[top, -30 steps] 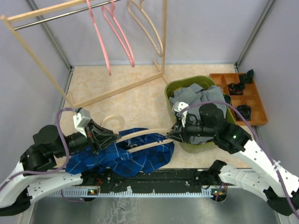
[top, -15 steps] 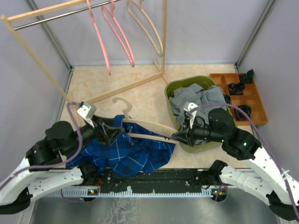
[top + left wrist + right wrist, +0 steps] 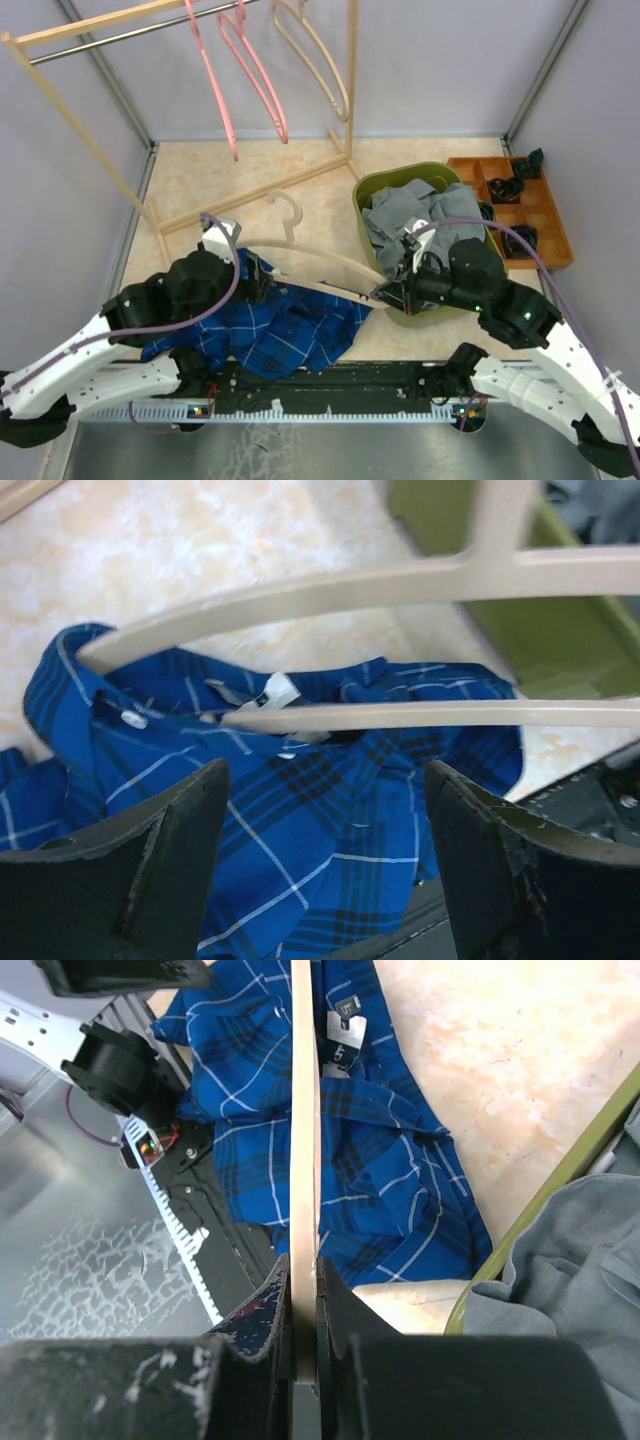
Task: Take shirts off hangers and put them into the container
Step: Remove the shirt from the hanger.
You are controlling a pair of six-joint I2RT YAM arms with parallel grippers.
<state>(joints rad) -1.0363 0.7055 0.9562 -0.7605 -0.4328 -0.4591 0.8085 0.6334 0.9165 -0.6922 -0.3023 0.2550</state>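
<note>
Left gripper (image 3: 325, 865): jaws spread wide, nothing held, hovering over blue checked shirt (image 3: 290, 335). Shirt crumpled at near edge of table (image 3: 250, 165), left of centre. Pale hanger (image 3: 320, 265) spans over shirt, left tip at collar, hook pointing toward table centre. Right gripper (image 3: 383, 293): clenched on hanger's thin lower bar, right end. Olive container (image 3: 372, 188) just beyond, right of centre, grey shirt (image 3: 400, 212) inside. Orange tray (image 3: 470, 163) at right edge.
</note>
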